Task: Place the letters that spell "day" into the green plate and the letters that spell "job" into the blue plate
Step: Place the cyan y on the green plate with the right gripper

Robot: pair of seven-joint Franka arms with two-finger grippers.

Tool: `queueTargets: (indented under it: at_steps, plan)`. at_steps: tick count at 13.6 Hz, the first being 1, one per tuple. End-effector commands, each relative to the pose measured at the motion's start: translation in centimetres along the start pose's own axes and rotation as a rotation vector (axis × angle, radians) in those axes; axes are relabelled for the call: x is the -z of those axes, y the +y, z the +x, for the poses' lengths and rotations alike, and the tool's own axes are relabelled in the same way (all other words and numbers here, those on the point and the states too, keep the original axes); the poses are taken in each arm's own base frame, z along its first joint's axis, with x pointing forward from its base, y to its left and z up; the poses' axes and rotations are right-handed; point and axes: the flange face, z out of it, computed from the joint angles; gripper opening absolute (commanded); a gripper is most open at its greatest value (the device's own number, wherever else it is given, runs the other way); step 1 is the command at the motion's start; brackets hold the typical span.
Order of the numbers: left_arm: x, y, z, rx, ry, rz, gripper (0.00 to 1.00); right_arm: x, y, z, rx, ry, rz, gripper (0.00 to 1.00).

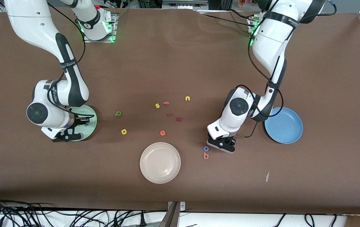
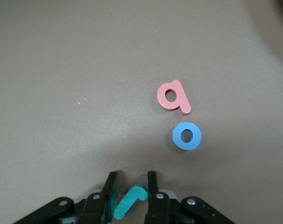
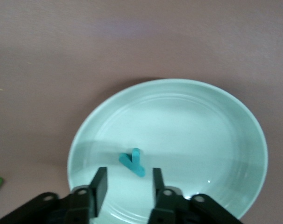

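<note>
Teal foam "j" (image 2: 130, 201), hooked, sits between the narrow-set fingers of the left end effector (image 2: 131, 193), low on the worktop (image 1: 180, 63); contact not clear, so can't call it a grip. Just beside it: blue foam ring "o" (image 2: 187, 136) and salmon-red foam "b" (image 2: 173, 96), flat, nearly touching each other, the "b" nearer the front camera. Round bright blue plate (image 1: 283, 125), shallow rim, sits toward the left arm's end with nothing showing in it.

Teal foam "y" (image 3: 132, 161) lies inside the round pale mint-green plate (image 3: 225, 140), glossy with faint concentric rings. Right end effector (image 3: 126, 184) hovers over that plate, fingers parted, nothing in them.

Dark green foam "d" (image 1: 118, 113) and yellow foam "a" (image 1: 124, 131) lie on the worktop between the green plate and the middle cluster. Cluster: yellow "s" (image 1: 157, 105), yellow "n" (image 1: 187, 98), orange "e" (image 1: 162, 133), a few small red letters (image 1: 179, 119). Cream-white round plate (image 1: 160, 162) is nearest the front camera.

Worktop is matte brown sheet; cables run along its near edge.
</note>
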Motion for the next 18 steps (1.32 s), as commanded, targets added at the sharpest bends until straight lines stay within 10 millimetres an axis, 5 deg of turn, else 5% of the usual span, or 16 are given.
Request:
queueTargets:
  at_steps: [1, 5, 7, 8, 12, 18]
  plan:
    - [0.6, -0.8, -0.5, -0.017, -0.015, 0.025, 0.06, 2.0, -3.4, -0.3, -0.051, -0.015, 0.037, 1.00]
    - [1.2, -1.6, -0.2, -0.004, -0.011, 0.027, 0.00, 2.2, -10.8, -0.9, -0.274, -0.030, 0.061, 1.00]
    - [2.5, -1.8, 0.3, 0.000, -0.037, 0.030, 0.53, 1.7, -12.7, -1.4, -0.395, -0.037, 0.056, 1.00]
    - [3.6, -2.5, 0.6, 0.014, -0.039, 0.029, 0.63, 1.7, -13.5, -1.6, -0.454, -0.043, 0.058, 1.00]
    - [4.7, -1.5, -0.2, 0.022, -0.141, 0.026, 0.66, 1.1, -15.0, -2.0, -0.592, -0.039, 0.065, 1.00]
    - [3.2, 0.4, -1.3, 0.010, -0.202, 0.025, 0.63, 1.7, -14.6, -1.9, -0.657, -0.031, 0.071, 1.00]
